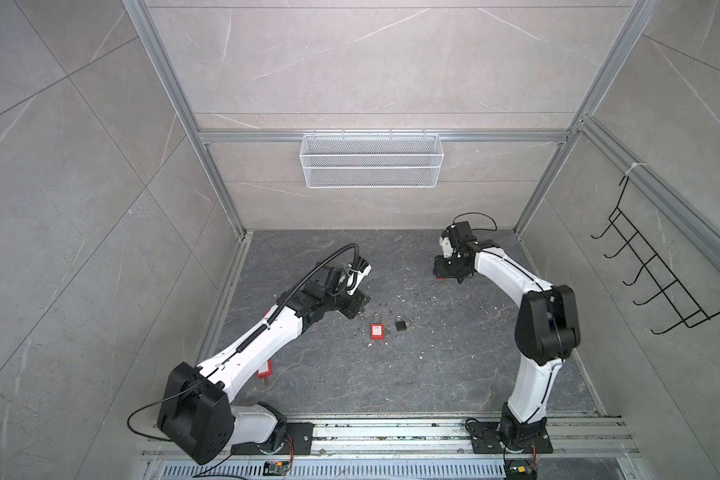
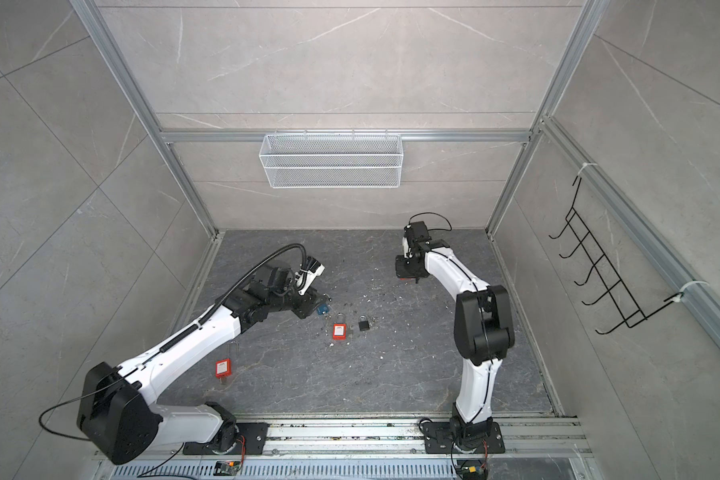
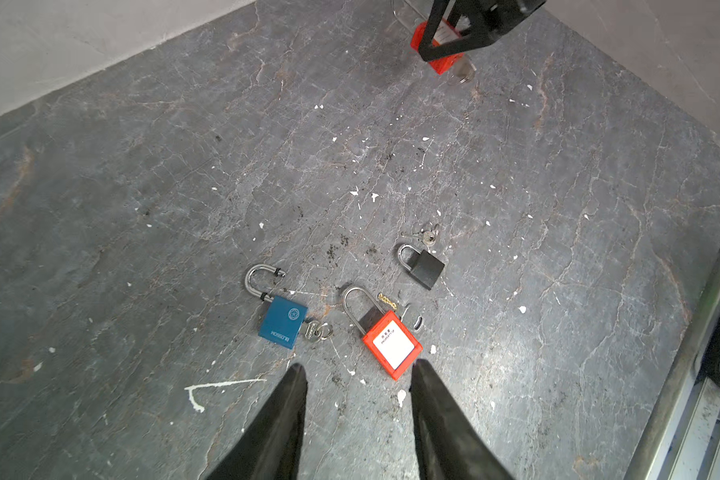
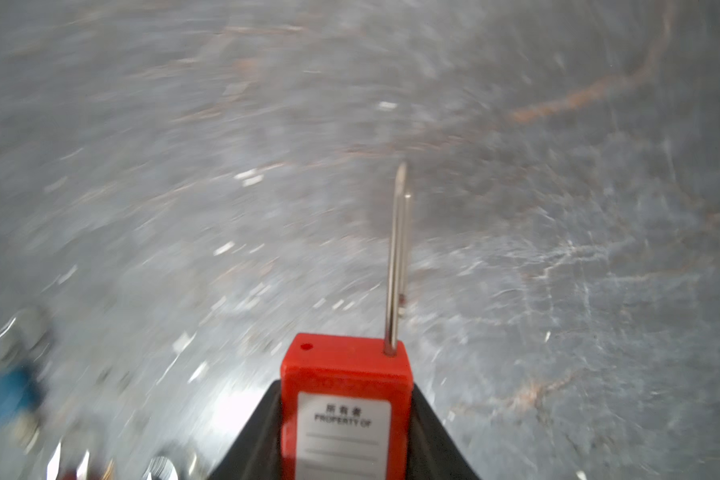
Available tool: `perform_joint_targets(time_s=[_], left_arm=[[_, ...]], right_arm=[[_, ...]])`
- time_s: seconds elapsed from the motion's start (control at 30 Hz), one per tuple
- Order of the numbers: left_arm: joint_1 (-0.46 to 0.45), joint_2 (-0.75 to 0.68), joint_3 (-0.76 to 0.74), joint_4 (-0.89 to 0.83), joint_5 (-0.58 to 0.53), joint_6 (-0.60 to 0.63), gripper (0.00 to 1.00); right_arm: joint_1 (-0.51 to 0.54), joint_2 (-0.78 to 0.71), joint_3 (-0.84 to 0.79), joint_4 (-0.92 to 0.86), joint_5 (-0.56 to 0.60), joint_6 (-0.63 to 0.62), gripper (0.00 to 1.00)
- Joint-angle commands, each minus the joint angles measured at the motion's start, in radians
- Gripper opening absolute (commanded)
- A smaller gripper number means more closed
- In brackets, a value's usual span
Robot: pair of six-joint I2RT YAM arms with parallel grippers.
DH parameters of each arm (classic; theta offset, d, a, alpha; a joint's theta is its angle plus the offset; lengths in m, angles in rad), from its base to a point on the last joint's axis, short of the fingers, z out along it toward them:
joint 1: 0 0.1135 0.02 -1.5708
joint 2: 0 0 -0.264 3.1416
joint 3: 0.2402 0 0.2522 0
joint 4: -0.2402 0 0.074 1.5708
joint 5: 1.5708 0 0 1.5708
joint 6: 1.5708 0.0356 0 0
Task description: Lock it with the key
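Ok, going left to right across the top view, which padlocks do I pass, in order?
Lone red padlock → blue padlock → central red padlock → black padlock → gripped red padlock.

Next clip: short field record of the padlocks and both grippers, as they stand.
left gripper: open, holding nothing
right gripper: shut on held red padlock
held shackle: out of one hole
on floor: blue padlock, middle red padlock, black padlock, front-left red padlock
blue shackle: open
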Motion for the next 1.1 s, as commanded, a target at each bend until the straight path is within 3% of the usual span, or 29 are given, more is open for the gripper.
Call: perform_joint_targets(time_s=[0.0,0.17,0.37,0.53,0.73,1.07], left_arm=[[0.039,-0.083,-0.032,0.054,0.017,0.036,0.46],[0.091,-0.168,-0.065,0.056,0.136,0.074,0.49],[0.092,-0.228,-0.11,0.057,0.371,0.204,0.5],[0.092,-0.261,-0.148,0.108,0.502,0.251,0.53],[0.077,-0.277,-0.159,0.104,0.556,0.332,0.57],[0.036,-0.242,-0.157,0.037,0.641,0.427,0.54]], right_arm=[[0.045,-0.171,-0.099,0.027,-0.142,-0.231,0.32],[0.11,-0.386,-0.249,0.002,-0.305,-0.43,0.29],[0.225,-0.555,-0.315,-0.111,-0.366,-0.637,0.28],[0.317,-0.614,-0.319,-0.179,-0.359,-0.686,0.26],[0.425,-0.626,-0.319,-0.215,-0.307,-0.705,0.24],[0.541,-0.616,-0.331,-0.188,-0.245,-0.735,0.23]])
